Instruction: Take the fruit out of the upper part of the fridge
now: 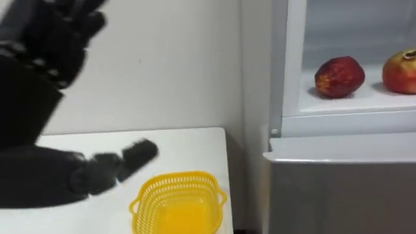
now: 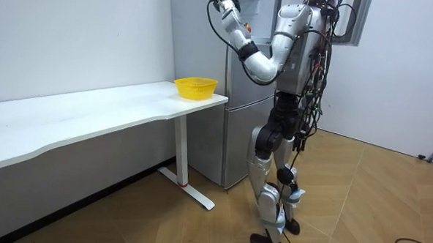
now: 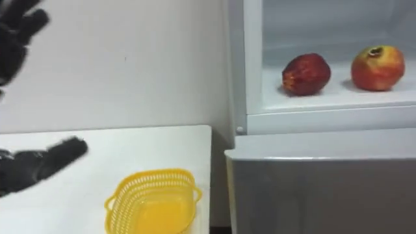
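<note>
The upper fridge compartment (image 1: 351, 107) stands open at the right. Two red pomegranates lie on its white shelf: a darker one (image 1: 338, 77) (image 3: 305, 73) and a paler one (image 1: 400, 71) (image 3: 377, 67) further right. My left hand (image 1: 45, 45) (image 3: 13, 29) is raised close to the camera at the upper left, fingers spread and holding nothing. One of its fingers (image 1: 123, 159) stretches out high over the table. The hand is well left of the fridge opening. In the room view I stand upright facing the fridge with the left hand (image 2: 227, 1) lifted to head height.
A yellow mesh basket (image 1: 177, 201) (image 2: 196, 86) sits at the right end of the white table (image 1: 162, 143), next to the fridge. The shut lower fridge door (image 1: 338, 188) lies under the open compartment. A white wall runs behind the table.
</note>
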